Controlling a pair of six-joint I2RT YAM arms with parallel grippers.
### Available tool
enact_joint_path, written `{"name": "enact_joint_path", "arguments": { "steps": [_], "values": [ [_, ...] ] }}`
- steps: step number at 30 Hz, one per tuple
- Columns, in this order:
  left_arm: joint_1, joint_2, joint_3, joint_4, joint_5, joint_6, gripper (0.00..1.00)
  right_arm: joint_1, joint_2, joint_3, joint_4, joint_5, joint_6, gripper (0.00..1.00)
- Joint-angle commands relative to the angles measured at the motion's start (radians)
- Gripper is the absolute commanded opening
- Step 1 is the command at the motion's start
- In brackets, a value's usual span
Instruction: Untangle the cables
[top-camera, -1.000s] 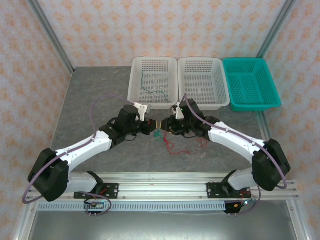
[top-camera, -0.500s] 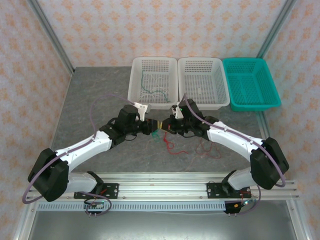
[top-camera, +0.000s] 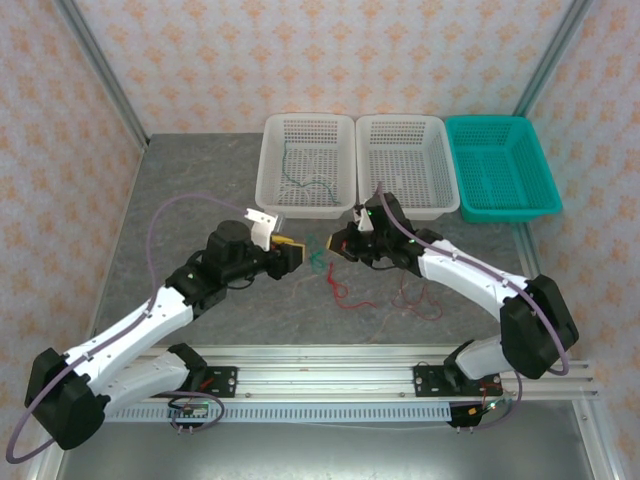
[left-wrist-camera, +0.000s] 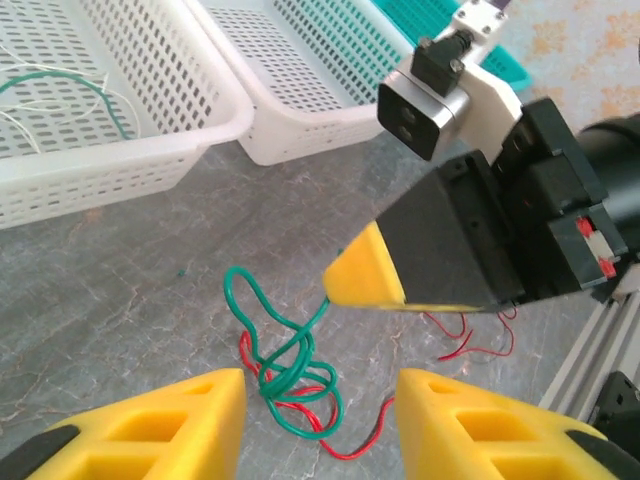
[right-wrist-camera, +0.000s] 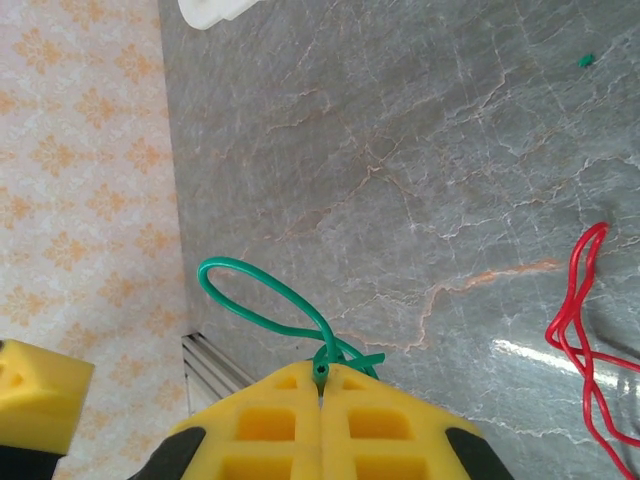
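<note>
Partly done: a few thin teal-green and pale wires (top-camera: 300, 183) lay in the left white plastic mesh basket (top-camera: 262, 195), while a thin green cable (left-wrist-camera: 296, 352) hung knotted from the right hand and a thin red cable (top-camera: 338, 288) lay separately on the grey marbled tabletop (right-wrist-camera: 420, 150) between the arms. Right hand (right-wrist-camera: 322, 368) was pinched shut on the green cable's end; left hand (left-wrist-camera: 320, 395) hovered just short of the knot, fingers partly spread — holding nothing.
</note>
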Motion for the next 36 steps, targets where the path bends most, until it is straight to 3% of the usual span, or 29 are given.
{"name": "enact_joint_path", "arguments": {
  "steps": [1,14,19,25,28,36],
  "values": [
    [-0.006,0.023,-0.026,-0.014,0.046,0.053,0.41,-0.002,0.012,0.044,0.022,-0.056,0.032,0.00],
    [-0.024,0.232,0.045,0.081,0.106,0.041,0.40,-0.002,0.014,0.065,0.031,-0.114,0.091,0.00],
    [-0.025,0.237,0.039,0.095,0.080,0.030,0.20,-0.001,0.013,0.071,0.022,-0.111,0.085,0.00],
    [-0.026,0.214,0.039,0.074,0.061,0.033,0.15,-0.009,0.004,0.089,-0.125,0.034,0.030,0.00],
    [-0.026,0.204,0.035,0.060,0.060,0.036,0.09,-0.074,-0.043,0.050,-0.157,0.110,0.046,0.00],
    [-0.026,0.178,0.011,0.056,0.042,0.032,0.06,-0.336,-0.205,-0.106,-0.159,0.159,0.110,0.00]
  ]
}}
